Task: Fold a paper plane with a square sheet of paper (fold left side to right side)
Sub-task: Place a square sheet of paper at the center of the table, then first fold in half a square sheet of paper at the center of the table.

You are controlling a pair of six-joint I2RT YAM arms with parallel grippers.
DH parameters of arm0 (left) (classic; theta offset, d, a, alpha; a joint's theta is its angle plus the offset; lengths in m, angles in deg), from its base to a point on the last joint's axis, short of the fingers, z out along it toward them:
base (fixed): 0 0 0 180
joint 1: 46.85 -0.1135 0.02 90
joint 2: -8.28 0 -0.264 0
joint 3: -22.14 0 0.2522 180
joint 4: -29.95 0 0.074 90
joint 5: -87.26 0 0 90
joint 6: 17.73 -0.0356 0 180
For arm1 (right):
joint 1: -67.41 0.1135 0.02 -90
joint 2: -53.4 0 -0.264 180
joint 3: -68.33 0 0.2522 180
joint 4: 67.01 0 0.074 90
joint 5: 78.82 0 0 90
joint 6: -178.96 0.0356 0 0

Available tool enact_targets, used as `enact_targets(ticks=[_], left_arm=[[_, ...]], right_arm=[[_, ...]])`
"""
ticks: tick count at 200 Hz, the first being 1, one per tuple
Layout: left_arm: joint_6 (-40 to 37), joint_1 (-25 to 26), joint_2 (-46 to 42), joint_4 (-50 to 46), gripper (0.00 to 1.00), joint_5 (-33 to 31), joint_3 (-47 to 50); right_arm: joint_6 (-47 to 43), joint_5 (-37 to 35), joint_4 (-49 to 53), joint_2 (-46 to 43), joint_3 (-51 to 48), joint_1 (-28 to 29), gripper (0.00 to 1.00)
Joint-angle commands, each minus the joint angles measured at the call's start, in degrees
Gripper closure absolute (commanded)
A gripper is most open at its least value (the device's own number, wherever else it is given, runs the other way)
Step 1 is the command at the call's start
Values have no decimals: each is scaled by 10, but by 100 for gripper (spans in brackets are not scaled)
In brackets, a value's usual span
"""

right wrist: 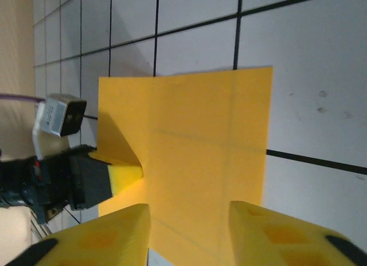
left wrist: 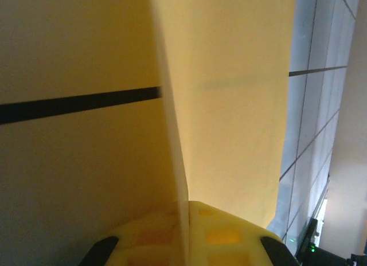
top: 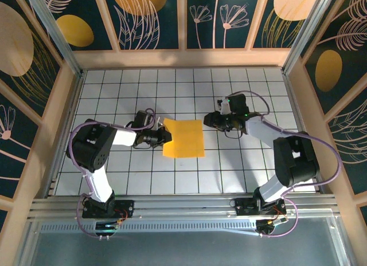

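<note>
Overhead, top external, sheet: the square sheet of paper (top: 184, 139) lies in the middle of the tiled surface (top: 172, 88), between the two arms, with its left edge raised.
Top external, left arm: the left end effector (top: 162, 137) sits at the sheet's left edge, clamped on it.
Top external, right arm: the right end effector (top: 209, 121) is just beside the sheet's far right corner.
Top external, room: bare tiles lie on every side of the sheet, and the wooden frame (top: 183, 58) is well apart from it.
Left wrist, grip: the yellow pads (left wrist: 223, 234) are together on the sheet's upright edge (left wrist: 229, 105).
Left wrist, edge: the sheet's far edge ends on grey tiles (left wrist: 309, 105).
Right wrist, fingers: the fingers (right wrist: 275, 231) stand apart, with the sheet's near edge (right wrist: 195, 151) between them.
Right wrist, far side: the left arm's yellow tip (right wrist: 123, 174) pinches the raised fold, and open tiles (right wrist: 315, 59) lie beyond the sheet.
</note>
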Motion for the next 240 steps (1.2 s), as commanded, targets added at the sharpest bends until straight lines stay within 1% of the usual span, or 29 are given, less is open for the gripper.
enact_targets(ticks=[1, 46, 89, 105, 120, 141, 166, 207, 229, 240], left_arm=[[-27, -1, -4, -54, 100, -20, -19], [-24, 0, -17, -60, 100, -22, -17], [-24, 0, -25, -62, 100, -15, -18], [-22, 1, -33, -63, 91, -12, -19], [-20, 3, -43, -62, 79, -6, -22], [-17, 10, -57, -60, 69, 7, -28], [-13, 20, -66, -56, 59, 23, -38], [-5, 37, -70, -53, 48, 27, -56], [8, 46, -68, -31, 42, 32, -63], [14, 53, -62, -18, 37, 37, -67]], right_arm=[[19, -16, -35, 41, 5, 27, 68], [9, -59, -11, 116, 40, 53, 83], [-3, -80, 11, 145, 42, 62, 88], [-8, -95, 24, 151, 40, 64, 89], [-12, -103, 31, 153, 37, 66, 89], [-14, -106, 32, 155, 32, 68, 89], [-15, -108, 30, 155, 29, 71, 89], [-16, -109, 29, 155, 31, 73, 89], [-16, -110, 29, 157, 29, 75, 89], [-16, -110, 28, 158, 27, 76, 89]])
